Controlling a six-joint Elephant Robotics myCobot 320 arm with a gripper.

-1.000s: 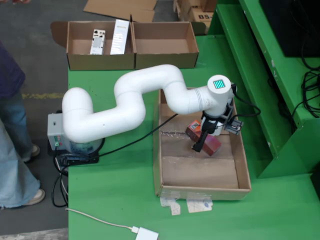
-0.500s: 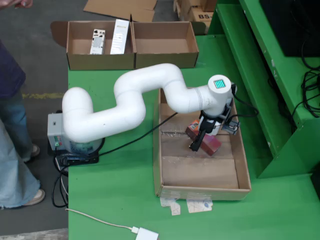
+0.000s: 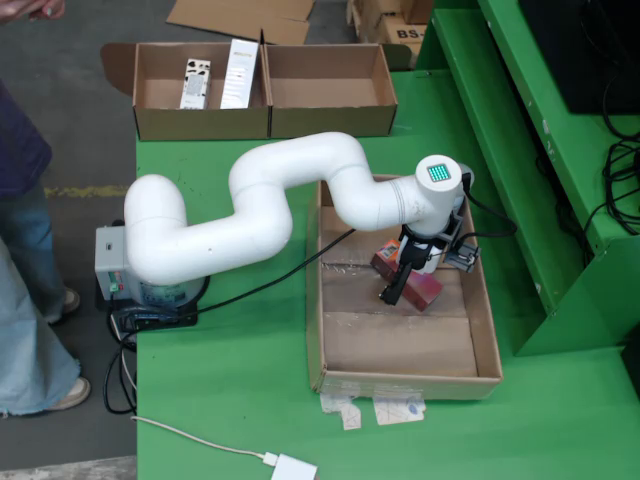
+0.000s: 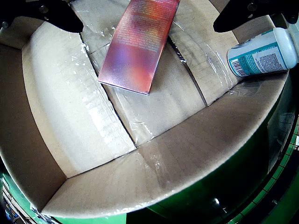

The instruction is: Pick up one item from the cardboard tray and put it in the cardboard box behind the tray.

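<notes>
Pincer (image 4: 145, 16) spread wide, fingers either side of the red carton (image 4: 138, 44) lying flat in the cardboard tray (image 4: 154, 172), straddled for a pinch across its width (not yet gripped). White bottle (image 4: 261, 53) just beyond one finger. Cardboard box (image 3: 265, 95) well behind, waiting.

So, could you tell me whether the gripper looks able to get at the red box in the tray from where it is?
Probably yes: the gripper is open, its fingers either side of the red box, nothing between; the white bottle lies off to one side.
</notes>
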